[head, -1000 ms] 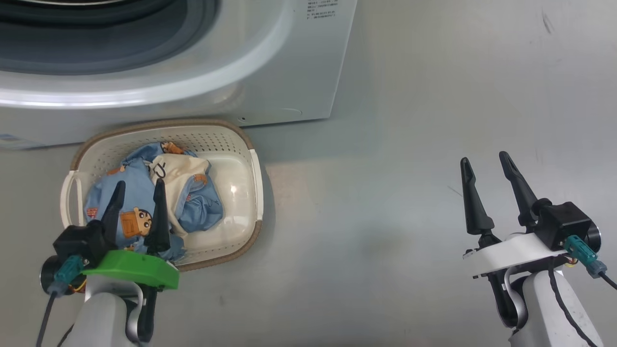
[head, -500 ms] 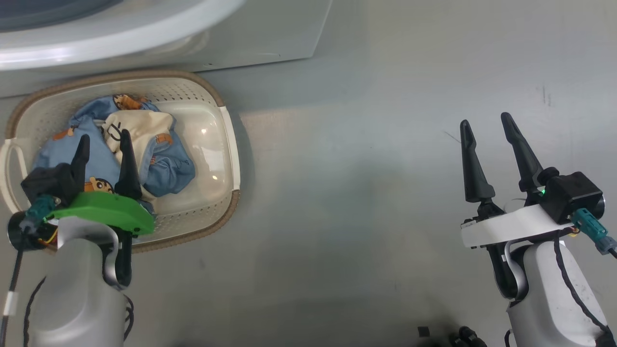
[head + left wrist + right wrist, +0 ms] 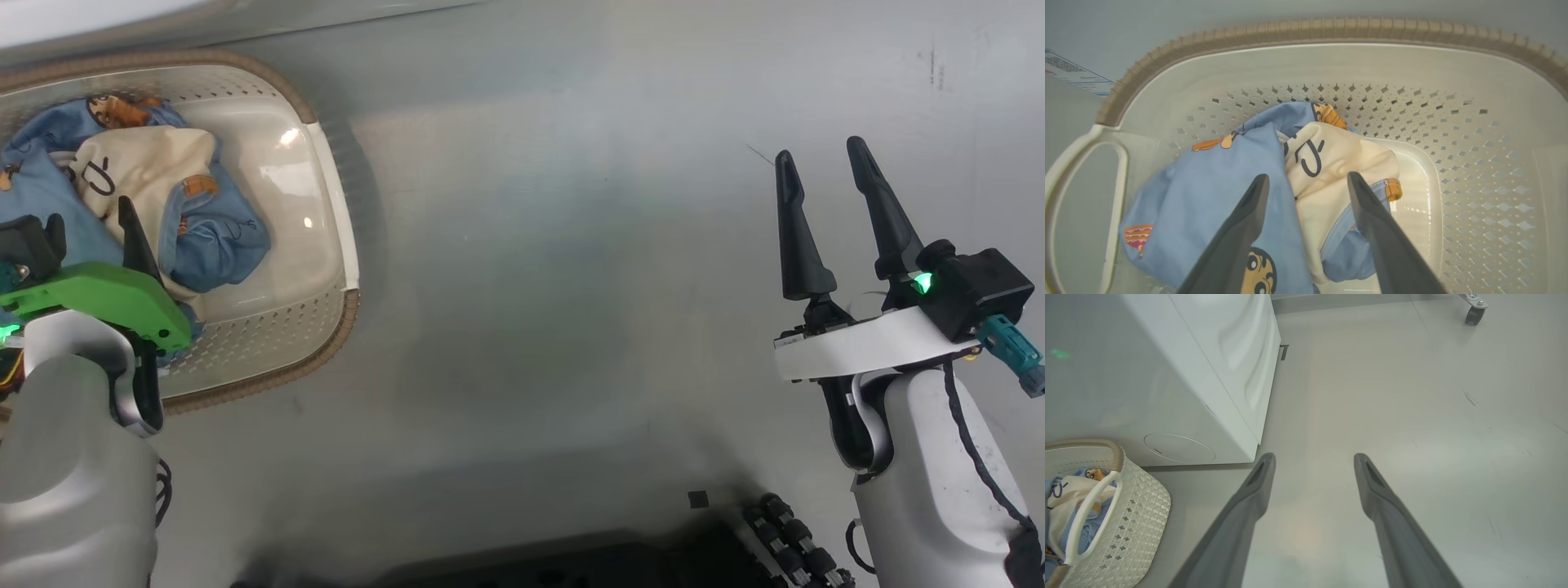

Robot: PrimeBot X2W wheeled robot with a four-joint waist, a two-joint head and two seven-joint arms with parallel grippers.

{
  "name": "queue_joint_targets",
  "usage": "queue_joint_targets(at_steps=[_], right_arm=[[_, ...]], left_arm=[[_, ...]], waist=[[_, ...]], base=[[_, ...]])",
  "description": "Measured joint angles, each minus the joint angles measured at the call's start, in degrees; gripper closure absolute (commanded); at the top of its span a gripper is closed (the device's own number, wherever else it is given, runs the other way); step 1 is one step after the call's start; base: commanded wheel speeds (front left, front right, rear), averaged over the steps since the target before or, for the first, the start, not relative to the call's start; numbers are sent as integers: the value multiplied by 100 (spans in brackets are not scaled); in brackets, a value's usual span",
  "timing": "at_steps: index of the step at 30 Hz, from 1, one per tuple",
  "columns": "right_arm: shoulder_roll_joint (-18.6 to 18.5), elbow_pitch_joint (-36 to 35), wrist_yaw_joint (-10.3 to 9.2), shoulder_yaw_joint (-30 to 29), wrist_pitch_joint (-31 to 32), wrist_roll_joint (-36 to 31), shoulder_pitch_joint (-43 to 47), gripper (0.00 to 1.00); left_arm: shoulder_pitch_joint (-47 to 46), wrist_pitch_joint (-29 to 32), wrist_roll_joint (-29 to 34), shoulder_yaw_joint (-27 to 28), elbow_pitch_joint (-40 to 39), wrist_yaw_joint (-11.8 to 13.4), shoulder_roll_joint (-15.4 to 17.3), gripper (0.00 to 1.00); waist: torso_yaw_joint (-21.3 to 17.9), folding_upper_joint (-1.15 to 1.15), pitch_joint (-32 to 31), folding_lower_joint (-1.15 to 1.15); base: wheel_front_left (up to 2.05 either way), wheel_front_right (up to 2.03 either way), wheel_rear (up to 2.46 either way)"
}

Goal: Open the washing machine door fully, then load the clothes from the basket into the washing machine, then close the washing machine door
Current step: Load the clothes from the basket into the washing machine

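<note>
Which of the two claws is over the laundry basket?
The left gripper, on the green mount: open, it points at the clothes in the basket. The right gripper, on a white mount, hangs over the floor.

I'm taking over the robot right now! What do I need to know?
Left pincer: open, empty, over the clothes.
Right pincer: open, empty, over bare floor.
Clothes lie in the basket, which sits on the floor by the washer.
Done: cannot tell whether the door is open; clothes not loaded.
Left: grab clothes, load them, shut door.
</note>
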Motion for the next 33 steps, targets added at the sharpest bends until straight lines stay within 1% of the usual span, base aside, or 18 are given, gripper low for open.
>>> queue_joint_targets(at_steps=[9, 13, 18, 24, 26, 29, 30, 31, 32, 33], right_arm=[[-2, 31, -10, 32, 0, 101, -12, 0], [0, 31, -11, 120, 0, 155, -65, 0], [-2, 35, -13, 189, 0, 244, -116, 0], [-1, 24, -16, 288, 0, 369, -120, 0], [-1, 12, -63, 304, 0, 403, -137, 0], [-1, 2, -65, 336, 0, 460, -169, 0], [-1, 0, -66, 347, 0, 471, -191, 0], [-1, -1, -66, 358, 0, 501, -215, 0], [-1, -2, -67, 360, 0, 509, -226, 0], [0, -1, -68, 360, 0, 509, -233, 0]], left_arm=[[-336, 361, 30, 47, 631, 118, 41, 0], [-536, 408, 63, 129, 746, 169, 197, 0], [-804, 427, 114, 203, 916, 191, 238, 0], [-1007, 655, 382, 186, 1183, 194, 401, 0], [-1101, 688, 412, 182, 1255, 201, 422, 0], [-1221, 731, 423, 189, 1299, 202, 454, 0], [-1268, 765, 425, 202, 1322, 202, 464, 2], [-1313, 783, 426, 204, 1355, 220, 471, 31], [-1353, 781, 426, 205, 1392, 224, 471, 58], [-1385, 781, 438, 200, 1433, 242, 469, 100]], waist=[[-157, 0, 216, 0], [-203, 0, 292, -1], [-263, 0, 394, -1], [-343, 0, 562, -1], [-365, 0, 618, -1], [-397, 0, 703, -1], [-407, 0, 731, -1], [-419, 0, 757, -1], [-431, 0, 779, -1], [-443, 0, 794, -1]], base=[[0, 0, 0], [0, 0, 0], [0, 0, 0], [0, 0, 0], [0, 0, 0], [0, 0, 0], [0, 0, 0], [0, 0, 0], [0, 0, 0], [0, 0, 0]])
